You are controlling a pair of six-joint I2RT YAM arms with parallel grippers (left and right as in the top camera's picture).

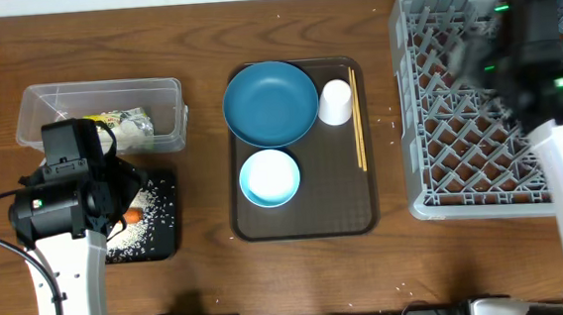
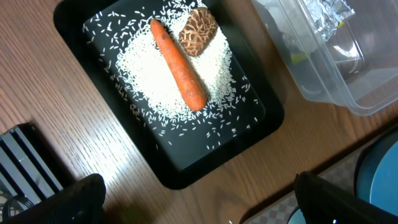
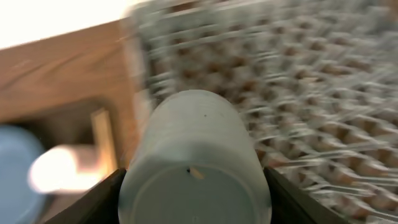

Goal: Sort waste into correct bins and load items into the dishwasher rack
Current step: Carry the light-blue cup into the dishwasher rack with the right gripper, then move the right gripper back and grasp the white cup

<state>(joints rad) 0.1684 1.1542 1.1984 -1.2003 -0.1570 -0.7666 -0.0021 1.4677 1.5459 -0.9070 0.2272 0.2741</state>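
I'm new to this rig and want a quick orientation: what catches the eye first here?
An orange carrot lies across white rice in the black tray at left, a brown lump beside it. The right hand grips a light blue cup over the grey rack on the right. A dark blue dish sits on the brown tray in the middle.

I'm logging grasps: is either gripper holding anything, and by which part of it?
Right gripper clamps the light blue cup by its sides near the base; left gripper holds nothing.

Brown serving tray (image 1: 334,196) holds dark blue dish (image 1: 270,104), light blue bowl (image 1: 269,177), whitish cup (image 1: 335,102), chopsticks (image 1: 356,117); grey rack (image 1: 459,135) lies beside it.
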